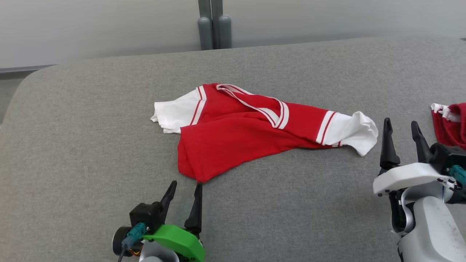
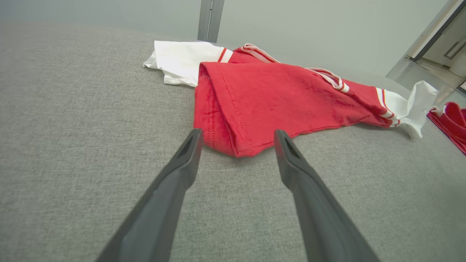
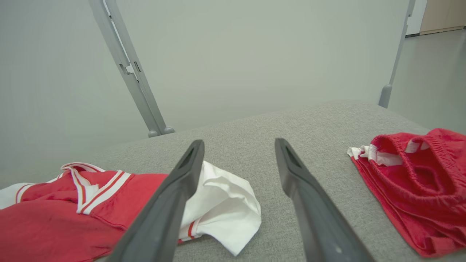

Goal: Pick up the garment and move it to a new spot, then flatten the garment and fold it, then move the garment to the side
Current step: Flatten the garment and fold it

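The garment (image 1: 251, 133), a red T-shirt with white sleeves and striped trim, lies crumpled in the middle of the grey padded table (image 1: 91, 138). My left gripper (image 1: 185, 187) stands open just in front of its lower red corner (image 2: 236, 145), fingers either side of that corner without touching. My right gripper (image 1: 402, 129) is open just right of the white sleeve (image 1: 358, 133), holding nothing. In the right wrist view that sleeve (image 3: 225, 207) lies partly behind the left finger (image 3: 174, 203).
A smaller all-red bunched garment (image 1: 451, 123) with white trim sits at the table's right edge, also seen as a red heap (image 3: 418, 182) to the right of my right gripper. Grey posts (image 1: 214, 25) stand behind the table's far edge.
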### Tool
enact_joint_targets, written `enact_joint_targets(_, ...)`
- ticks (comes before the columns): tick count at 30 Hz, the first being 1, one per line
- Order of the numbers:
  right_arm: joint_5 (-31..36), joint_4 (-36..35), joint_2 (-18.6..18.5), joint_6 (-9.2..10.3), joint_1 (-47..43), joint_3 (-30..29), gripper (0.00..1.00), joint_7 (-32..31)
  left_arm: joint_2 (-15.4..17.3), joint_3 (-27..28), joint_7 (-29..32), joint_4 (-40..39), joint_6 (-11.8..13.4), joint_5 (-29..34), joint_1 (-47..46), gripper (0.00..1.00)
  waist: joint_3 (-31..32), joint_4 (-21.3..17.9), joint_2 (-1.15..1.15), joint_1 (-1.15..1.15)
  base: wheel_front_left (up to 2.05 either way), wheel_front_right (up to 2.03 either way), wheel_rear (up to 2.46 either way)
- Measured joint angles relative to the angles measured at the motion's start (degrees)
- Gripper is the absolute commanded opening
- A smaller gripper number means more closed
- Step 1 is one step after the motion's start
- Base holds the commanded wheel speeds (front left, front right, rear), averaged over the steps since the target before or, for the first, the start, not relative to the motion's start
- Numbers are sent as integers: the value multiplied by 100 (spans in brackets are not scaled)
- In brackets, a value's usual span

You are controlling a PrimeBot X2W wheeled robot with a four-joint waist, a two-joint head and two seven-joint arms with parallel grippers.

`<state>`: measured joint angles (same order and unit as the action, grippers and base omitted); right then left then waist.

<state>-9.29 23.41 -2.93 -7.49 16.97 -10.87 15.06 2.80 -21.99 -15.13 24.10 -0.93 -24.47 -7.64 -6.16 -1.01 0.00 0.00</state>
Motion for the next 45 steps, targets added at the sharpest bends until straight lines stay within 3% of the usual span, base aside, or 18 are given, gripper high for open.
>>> enact_joint_targets(13, -80, -183, 3, 0, 13, 248, 100, -1, -2, -133, 0, 598, 301, -321, -358, 100, -240, -553, 0, 0, 0, 0, 0)
enact_joint_targets(23, -22, -207, 3, 0, 18, 256, 100, -1, -2, -14, 0, 677, 328, -426, -443, 100, -395, -727, 0, 0, 0, 0, 0)
enact_joint_targets(24, -20, -207, 3, 0, 20, 256, 100, -1, -3, 0, 0, 673, 328, -442, -460, 86, -402, -728, 0, 0, 0, 0, 0)
enact_joint_targets(25, -16, -205, 3, 0, 24, 258, 100, -1, -3, 22, 0, 670, 328, -459, -480, 80, -409, -728, 0, 0, 0, 0, 0)
enact_joint_targets(28, -16, -204, 3, 0, 41, 268, 100, -1, -2, 54, 0, 680, 322, -469, -492, 47, -433, -725, 0, 0, 0, 0, 0)
enact_joint_targets(29, -18, -204, 3, 0, 42, 275, 100, -1, -2, 63, 1, 692, 319, -472, -501, 45, -440, -724, 0, 0, 0, 0, 0)
enact_joint_targets(30, -18, -204, 3, 0, 44, 278, 100, -1, -2, 76, 0, 695, 312, -474, -511, 33, -449, -723, 0, 0, 0, 0, 0)
enact_joint_targets(32, -19, -204, 3, 0, 62, 287, 100, -1, -2, 93, 0, 712, 300, -475, -536, 0, -467, -720, 0, 0, 0, 0, 0)
enact_joint_targets(38, 40, -223, 3, 0, 93, 405, 100, -1, -8, 441, 1, 530, 376, -415, -568, 0, -470, -620, 0, 0, 0, 0, 0)
enact_joint_targets(45, 178, -256, 2, 0, 63, 869, 100, -1, -5, 1310, 1, 296, 453, -10, -373, 0, -333, -334, 0, 0, 0, 0, 0)
